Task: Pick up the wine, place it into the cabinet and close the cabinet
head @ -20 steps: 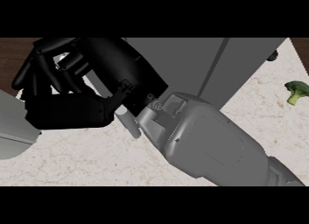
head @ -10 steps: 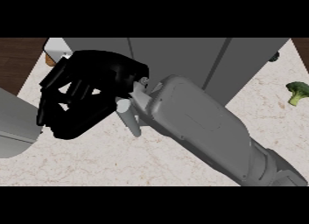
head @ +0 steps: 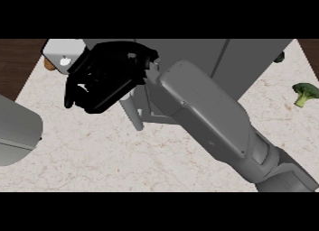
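No wine bottle shows in the head view. The grey cabinet (head: 248,58) stands at the back of the counter, with a pale bar handle (head: 132,116) on its front. My right forearm crosses from the lower right up to the cabinet's left front. My right hand (head: 107,81) lies against that front, its fingers relaxed and pointing down-left, with nothing seen in them. Whether the door is fully shut is hidden behind the hand and forearm. Of my left arm only the grey forearm (head: 8,131) shows at the left edge; its hand is out of view.
A broccoli floret (head: 306,93) lies on the counter at the right. A white boxy object (head: 63,50) with something brown (head: 49,66) beside it sits at the back left. A small dark thing (head: 279,57) peeks out by the cabinet's right side. Dark wood borders the counter's top corners.
My right hand has moved up and to the right along the cabinet's front, and its fingers have straightened somewhat. The left forearm has stayed in about the same place.
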Motion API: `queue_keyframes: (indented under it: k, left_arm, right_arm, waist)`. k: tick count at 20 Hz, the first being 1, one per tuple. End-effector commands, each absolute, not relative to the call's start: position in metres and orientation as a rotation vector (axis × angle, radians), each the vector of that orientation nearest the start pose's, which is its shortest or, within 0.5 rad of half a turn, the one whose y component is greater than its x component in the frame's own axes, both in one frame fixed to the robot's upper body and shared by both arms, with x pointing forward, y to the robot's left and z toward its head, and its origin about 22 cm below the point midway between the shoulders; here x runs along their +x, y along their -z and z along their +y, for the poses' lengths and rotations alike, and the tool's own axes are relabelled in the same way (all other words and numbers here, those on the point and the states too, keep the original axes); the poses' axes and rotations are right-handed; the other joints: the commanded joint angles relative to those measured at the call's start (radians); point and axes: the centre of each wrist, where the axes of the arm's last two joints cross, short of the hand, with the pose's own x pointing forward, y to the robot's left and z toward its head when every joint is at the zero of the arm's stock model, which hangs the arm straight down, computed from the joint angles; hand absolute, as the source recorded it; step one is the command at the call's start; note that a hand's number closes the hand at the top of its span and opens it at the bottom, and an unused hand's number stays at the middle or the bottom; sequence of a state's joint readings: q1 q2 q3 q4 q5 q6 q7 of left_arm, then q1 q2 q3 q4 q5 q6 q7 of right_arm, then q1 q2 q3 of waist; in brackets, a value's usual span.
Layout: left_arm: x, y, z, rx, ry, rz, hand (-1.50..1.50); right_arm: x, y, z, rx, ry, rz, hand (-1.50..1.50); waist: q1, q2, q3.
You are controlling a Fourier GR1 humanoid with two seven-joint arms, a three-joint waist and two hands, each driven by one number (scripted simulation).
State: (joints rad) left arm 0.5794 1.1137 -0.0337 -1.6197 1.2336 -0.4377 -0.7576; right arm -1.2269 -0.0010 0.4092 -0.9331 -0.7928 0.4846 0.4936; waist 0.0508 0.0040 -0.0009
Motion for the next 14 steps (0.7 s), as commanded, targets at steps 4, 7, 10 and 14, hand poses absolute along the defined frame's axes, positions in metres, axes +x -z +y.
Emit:
queue_keyframes:
  k: [4,7,10,14]
  left_arm:
    - [0.109,-0.071,0.467,-0.374,-0.164,-1.875,-1.5]
    - [0.124,-0.076,0.462,-0.336,-0.16,-1.888,-1.5]
    - [0.114,-0.072,0.471,-0.349,-0.179,-1.883,-1.5]
    - [0.123,-0.079,0.46,-0.364,-0.159,-1.894,-1.5]
  right_arm:
    - [0.408,-0.191,0.001,1.012,-1.015,-1.149,1.5]
    - [0.416,-0.201,-0.006,1.025,-0.972,-1.164,1.5]
    - [0.424,-0.196,-0.018,0.984,-0.928,-1.205,1.5]
    - [0.436,-0.199,-0.045,0.862,-0.845,-1.296,1.5]
  waist:
    - [0.0,0.006,-0.001]
    - [-0.018,0.008,0.0]
    - [-0.008,0.009,-0.001]
    - [-0.006,0.016,-0.001]
